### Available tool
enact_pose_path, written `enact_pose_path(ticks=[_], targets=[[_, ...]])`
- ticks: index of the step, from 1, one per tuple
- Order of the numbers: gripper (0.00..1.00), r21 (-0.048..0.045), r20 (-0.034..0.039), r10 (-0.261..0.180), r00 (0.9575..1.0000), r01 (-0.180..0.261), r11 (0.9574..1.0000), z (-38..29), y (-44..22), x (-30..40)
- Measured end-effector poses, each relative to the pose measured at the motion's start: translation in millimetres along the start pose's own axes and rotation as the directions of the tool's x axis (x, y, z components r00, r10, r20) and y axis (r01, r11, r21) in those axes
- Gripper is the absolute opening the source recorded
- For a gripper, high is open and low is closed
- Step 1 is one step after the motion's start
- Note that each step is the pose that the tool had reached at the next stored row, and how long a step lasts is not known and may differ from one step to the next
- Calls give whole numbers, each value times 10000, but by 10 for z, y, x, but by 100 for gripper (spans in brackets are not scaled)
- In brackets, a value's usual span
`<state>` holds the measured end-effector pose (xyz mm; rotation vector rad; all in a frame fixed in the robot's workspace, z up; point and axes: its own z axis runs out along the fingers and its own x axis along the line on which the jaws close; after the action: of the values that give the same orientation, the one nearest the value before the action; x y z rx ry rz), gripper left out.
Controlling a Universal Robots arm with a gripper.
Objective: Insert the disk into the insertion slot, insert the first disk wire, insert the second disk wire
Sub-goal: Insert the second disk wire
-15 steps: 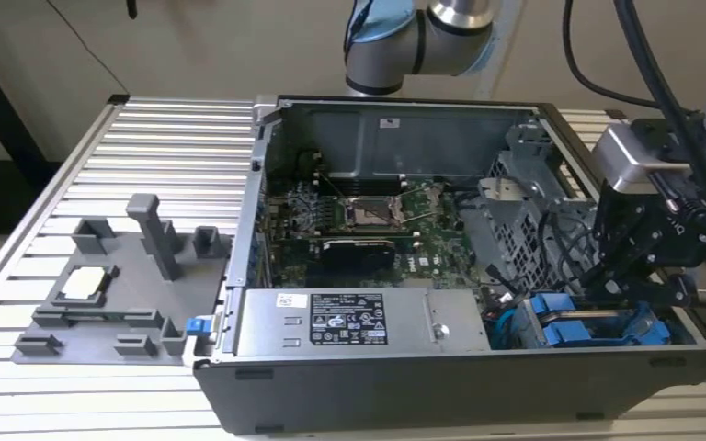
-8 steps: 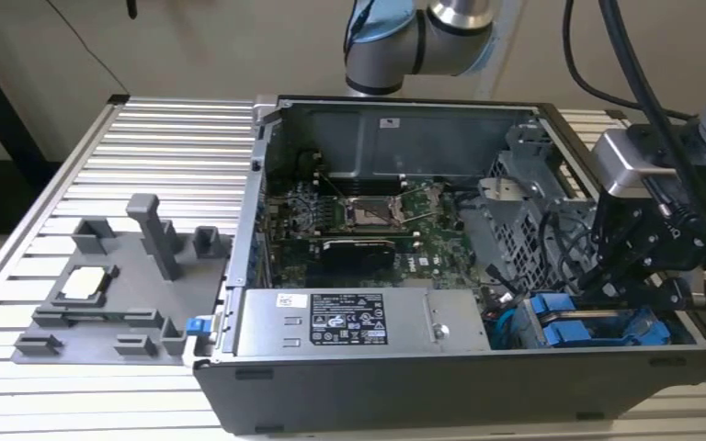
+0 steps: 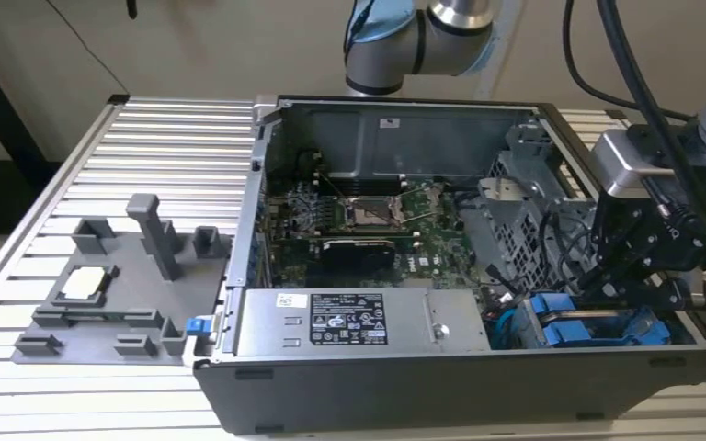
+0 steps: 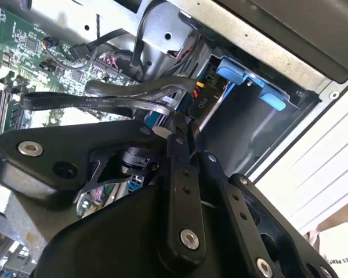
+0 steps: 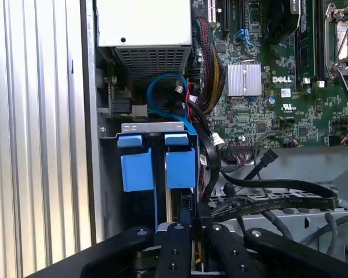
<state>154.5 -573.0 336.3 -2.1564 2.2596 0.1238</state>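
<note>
Gripper (image 5: 184,223) with jaws nearly closed, pinching a black wire connector (image 5: 185,204) beside the blue-framed disk (image 5: 180,168).

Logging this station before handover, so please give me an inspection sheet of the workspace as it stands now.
Surface: ribbed metal table carrying an open computer case.
Job's things: blue-framed disk seated in the grey drive cage.
Clutter: grey fixture block on the exterior view's left.
Grippers: gripper low beside the drive bay, close to the wires.
Cables: flat black cable; blue cable.
Surroundings: plain wall behind; second robot arm behind the case.
</note>
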Motion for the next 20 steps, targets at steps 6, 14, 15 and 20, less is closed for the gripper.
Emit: enact_pose_path(ticks=[6,14,15,20], targets=[[24,0,8,0,10000,0,10000,1,0,0],[24,-10,9,0,10000,0,10000,-75,3,-5],[24,-11,9,1,10000,-1,10000,-94,4,-6],[24,-12,8,0,10000,0,10000,-230,10,-15]])
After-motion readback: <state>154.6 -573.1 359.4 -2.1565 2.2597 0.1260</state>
